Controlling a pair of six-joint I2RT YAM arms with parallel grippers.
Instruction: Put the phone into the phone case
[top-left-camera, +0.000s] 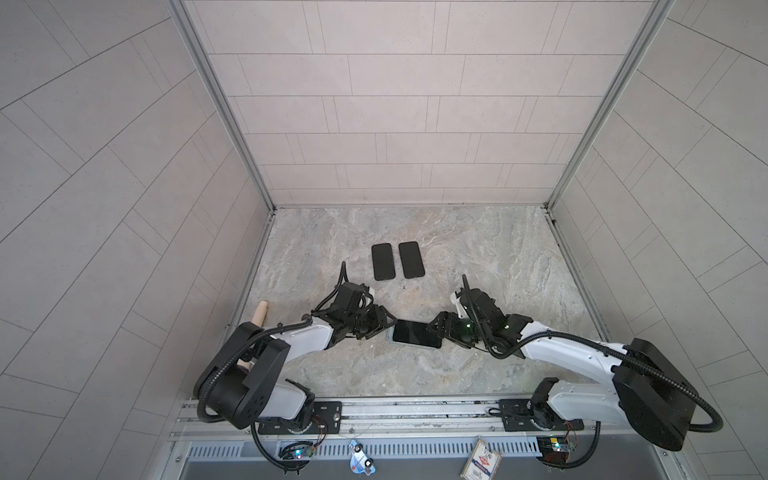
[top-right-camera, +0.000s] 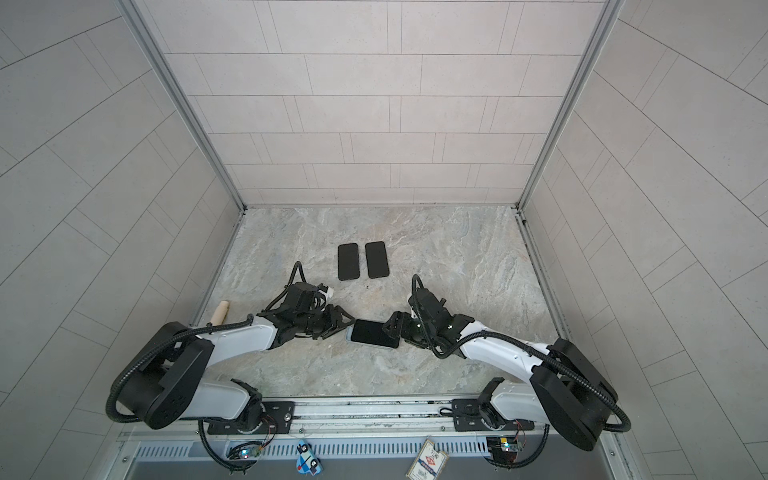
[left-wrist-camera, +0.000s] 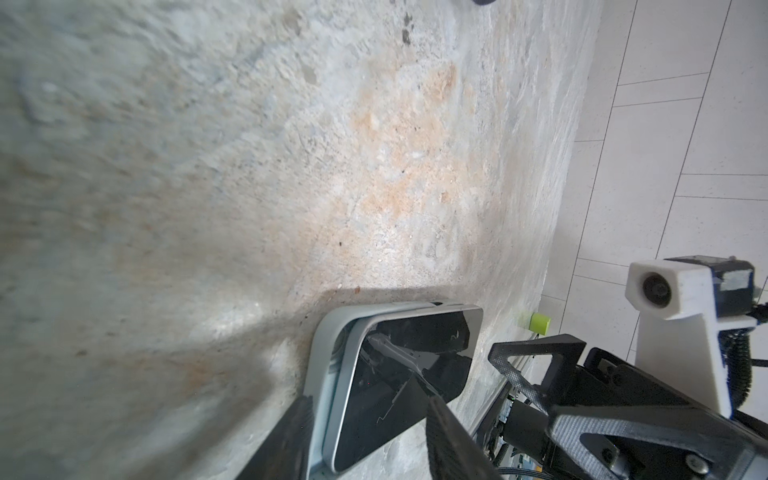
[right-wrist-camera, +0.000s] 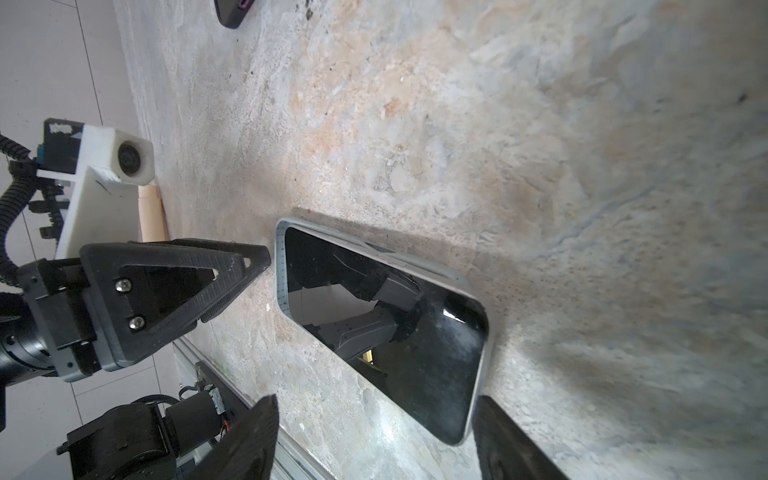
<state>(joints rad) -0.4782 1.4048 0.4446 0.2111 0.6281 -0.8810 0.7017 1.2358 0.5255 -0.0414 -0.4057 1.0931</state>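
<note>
The left gripper (top-left-camera: 384, 326) stands half-spread and empty at one short end of the phone (top-left-camera: 415, 333), and the right gripper (top-left-camera: 436, 330) is wide and empty astride the other; in both top views the phone lies on the table (top-left-camera: 415, 374) inside its pale phone case (top-left-camera: 390, 336). The left wrist view shows one phone corner (left-wrist-camera: 365, 328) riding above the case's rim (I would press down there squarely, not pinch). The right wrist view shows bare table all round, with a dark slab (right-wrist-camera: 232, 12) well apart.
</note>
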